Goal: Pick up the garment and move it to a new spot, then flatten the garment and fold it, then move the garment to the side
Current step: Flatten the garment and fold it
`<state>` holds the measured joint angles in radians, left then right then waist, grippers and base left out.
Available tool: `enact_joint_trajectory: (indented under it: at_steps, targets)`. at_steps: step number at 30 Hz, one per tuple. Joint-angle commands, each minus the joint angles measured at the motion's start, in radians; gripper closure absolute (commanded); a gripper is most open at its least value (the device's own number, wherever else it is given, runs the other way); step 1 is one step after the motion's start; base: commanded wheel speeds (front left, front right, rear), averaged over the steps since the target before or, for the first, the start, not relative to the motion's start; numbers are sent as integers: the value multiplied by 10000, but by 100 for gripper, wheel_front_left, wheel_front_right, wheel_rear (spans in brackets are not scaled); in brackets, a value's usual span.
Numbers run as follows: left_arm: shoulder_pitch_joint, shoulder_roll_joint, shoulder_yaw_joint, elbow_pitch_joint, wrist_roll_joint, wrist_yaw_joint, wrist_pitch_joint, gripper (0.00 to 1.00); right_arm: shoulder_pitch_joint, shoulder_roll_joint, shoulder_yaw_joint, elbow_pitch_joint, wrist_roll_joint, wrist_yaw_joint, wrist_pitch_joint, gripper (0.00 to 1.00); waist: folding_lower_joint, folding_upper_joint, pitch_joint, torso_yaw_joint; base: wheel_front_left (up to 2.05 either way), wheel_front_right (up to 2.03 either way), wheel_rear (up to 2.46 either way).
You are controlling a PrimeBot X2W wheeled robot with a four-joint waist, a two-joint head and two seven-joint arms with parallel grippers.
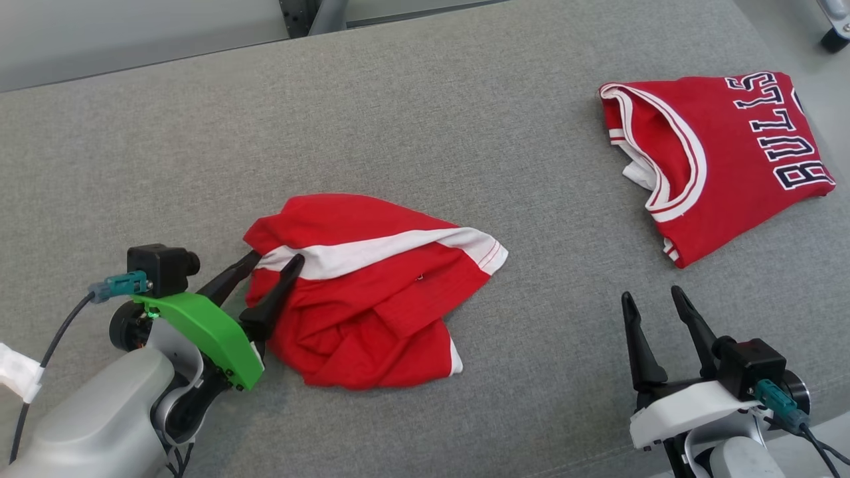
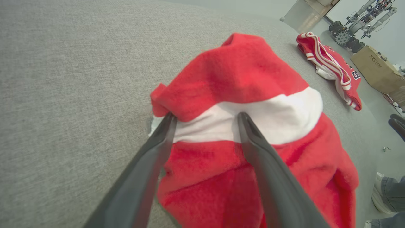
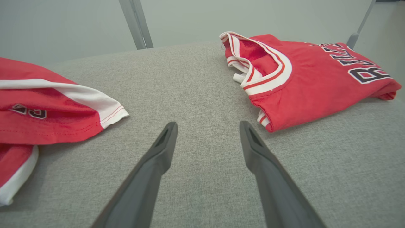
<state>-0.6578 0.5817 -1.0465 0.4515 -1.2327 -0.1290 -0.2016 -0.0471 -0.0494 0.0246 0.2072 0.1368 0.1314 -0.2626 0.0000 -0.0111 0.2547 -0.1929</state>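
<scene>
Garment [image 1: 372, 292] lies crumpled, red with a white band, on the grey surface [image 1: 465, 133], left of centre in the head view. Left claw [image 1: 275, 259] is spread wide, tips against the white band at the garment's edge, gripping nothing. Right claw [image 1: 651, 294] hovers wide open and empty over the surface. A folded Bulls jersey [image 1: 724, 159] sits far right.

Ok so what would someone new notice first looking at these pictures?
First the crumpled red garment with its white band, left of centre on the grey table, the left gripper open at its left edge. Then the folded red Bulls jersey at the far right, with the right gripper open over bare table below it in the head view.
</scene>
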Motion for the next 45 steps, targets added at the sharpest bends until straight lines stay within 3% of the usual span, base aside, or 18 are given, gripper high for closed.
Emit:
enact_joint_trajectory:
  at_steps: [1, 6, 7, 8, 9, 10, 22, 26, 30, 33, 38, 45]
  targets:
    - [-181, 5, -93, -102, -108, -29, 4, 0, -138, -25, 16, -7, 22, -16, -29, 0, 0, 111, 30, -26, 0, 0, 0]
    - [-384, -33, -343, -115, -282, -29, -163, 0, -181, -27, 21, -3, -57, -16, -29, 0, 0, 111, 42, -89, 0, 0, 0]
    - [-413, -20, -409, -155, -280, -29, -213, 22, -170, -25, 10, -10, -73, -16, -27, 0, 0, 111, 38, -96, 0, 0, 0]
    - [-452, -2, -445, -172, -314, -29, -231, 54, -155, -25, -2, -14, -71, -16, -29, 0, 0, 111, 33, -100, 0, 0, 0]
    - [-481, 16, -489, -206, -363, -29, -254, 94, -134, -25, -12, -16, -65, -16, -29, 0, 0, 111, 26, -100, 0, 0, 0]
    - [-512, 41, -549, -247, -416, -30, -278, 100, -110, -25, -26, -17, -76, -16, -29, 0, 0, 111, 18, -97, 0, 0, 0]
    - [-995, 417, -1148, -646, -639, -30, -362, 100, -22, -27, -11, 11, -20, -16, -29, 0, 0, 111, -153, -29, 0, 0, 0]
    - [-1677, 835, -1212, -714, -358, -29, 8, 100, 65, -25, -10, 71, -24, -16, -29, 0, 0, 111, -321, 21, 0, 0, 0]
    - [-2257, 762, -1170, -803, -335, 90, 465, 100, 164, -27, 5, 119, 19, -16, -29, 0, 0, 111, -482, 65, 0, 0, 0]
    - [-2891, 684, -1109, -898, -146, 425, 855, 100, 217, -25, 67, 158, 48, -16, -29, 0, 0, 111, -626, 92, 0, 0, 0]
    - [-3301, 516, -1350, -1361, 216, 1341, 1580, 100, 367, -27, 122, 167, 108, -16, -29, 0, 0, 111, -830, 68, 0, 0, 0]
    - [-2069, 1744, -2037, -3137, 701, 2566, 2738, 100, 658, -25, -86, 237, 178, -16, -29, 0, 0, 111, -821, 127, 0, 0, 0]
